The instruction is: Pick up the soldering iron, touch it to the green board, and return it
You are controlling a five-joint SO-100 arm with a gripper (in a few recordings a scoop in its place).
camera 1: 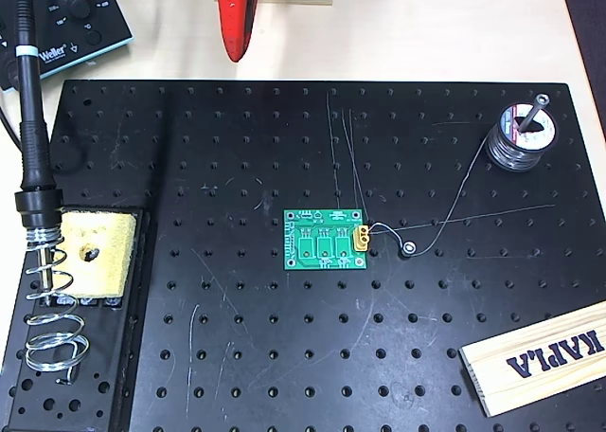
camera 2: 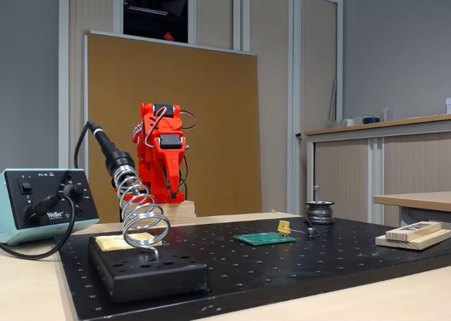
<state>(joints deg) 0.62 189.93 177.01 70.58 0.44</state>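
In the overhead view I see the perforated board covering most of the table. The soldering iron sits in its coil stand at the board's left edge, with the sponge just right of the coil. The control station lies behind, off the board at top left. The green board lies near the middle, a wire running right from its connector to the solder spool at the back right. A wooden plank lies at front right. The gripper hangs behind the board's far edge.
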